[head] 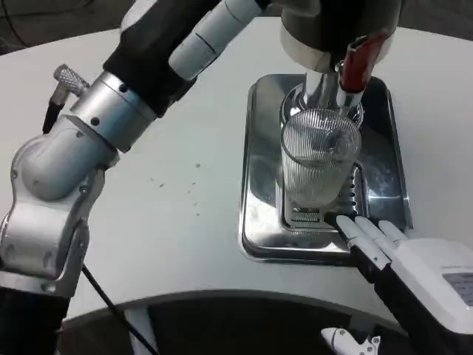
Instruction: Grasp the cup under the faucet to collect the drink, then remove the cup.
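Observation:
A clear ribbed cup (319, 159) stands upright on the grate of the steel drip tray (256, 163), right under the metal faucet (322, 87) with its red lever (361, 61). I cannot tell whether there is drink in the cup. My right hand (415, 275) lies at the lower right with its fingers (366, 234) stretched out over the tray's front edge, just short of the cup's base, holding nothing. My left forearm (111, 111) reaches up across the picture toward the dispenser's top, and its far end passes out of the frame.
The dark dispenser body (336, 22) looms over the tray at the top. The white round table (185, 185) spreads to the left of the tray, with its front edge close below. A black cable (103, 292) hangs by the left arm.

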Motion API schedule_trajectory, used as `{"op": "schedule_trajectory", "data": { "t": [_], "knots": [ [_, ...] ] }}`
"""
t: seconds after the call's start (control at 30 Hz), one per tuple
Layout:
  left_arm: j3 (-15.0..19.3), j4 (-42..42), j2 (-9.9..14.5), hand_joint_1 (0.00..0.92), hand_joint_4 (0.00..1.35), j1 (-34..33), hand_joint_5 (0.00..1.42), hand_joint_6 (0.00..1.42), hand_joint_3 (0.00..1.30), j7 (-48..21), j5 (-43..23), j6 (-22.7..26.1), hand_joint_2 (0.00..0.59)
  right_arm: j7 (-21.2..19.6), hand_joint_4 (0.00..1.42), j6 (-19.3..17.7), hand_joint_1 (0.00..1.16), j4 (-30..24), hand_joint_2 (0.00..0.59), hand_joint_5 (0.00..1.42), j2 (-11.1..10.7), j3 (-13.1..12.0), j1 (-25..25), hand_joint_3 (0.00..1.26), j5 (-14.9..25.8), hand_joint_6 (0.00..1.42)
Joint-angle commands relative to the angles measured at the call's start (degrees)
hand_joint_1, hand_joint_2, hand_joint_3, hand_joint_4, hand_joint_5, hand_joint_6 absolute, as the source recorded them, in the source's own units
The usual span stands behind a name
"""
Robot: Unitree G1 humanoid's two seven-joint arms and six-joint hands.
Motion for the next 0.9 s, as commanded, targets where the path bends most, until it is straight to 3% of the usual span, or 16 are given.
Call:
{"op": "schedule_trajectory", "data": {
  "t": [0.03, 0.23, 0.63, 0.9],
  "knots": [
    [-0.6, 2.4, -0.9, 0.0, 0.21, -2.6, 0.32, 0.37, 0.21, -2.8, 0.0, 1.6, 0.111, 0.1, 0.0, -0.9, 0.33, -0.8, 0.407, 0.0, 0.3, -0.3, 0.5, 0.01, 0.4, 0.0],
    [-1.6, 7.1, -1.9, 0.0, 0.19, -5.7, 0.3, 0.35, 0.2, -6.3, 0.2, 4.5, 0.113, 0.5, 0.0, -1.2, 0.33, -0.8, 0.407, 0.0, 0.3, -0.8, 0.0, 0.01, 1.0, 0.0],
    [-3.2, 14.0, -3.2, 0.0, 0.18, -8.5, 0.29, 0.33, 0.19, -9.6, 2.2, 4.1, 0.113, 1.5, 0.0, -2.5, 0.33, -0.8, 0.407, 0.0, 0.2, -2.8, -0.6, 0.01, 3.0, 0.0],
    [-5.2, 15.2, -2.7, 0.0, 0.18, -9.9, 0.29, 0.32, 0.19, -11.0, 5.9, 3.7, 0.111, 1.5, 0.0, -4.3, 0.33, -0.8, 0.407, 0.0, 1.4, -3.2, 0.6, 0.02, 3.7, 0.0]
  ]
}}
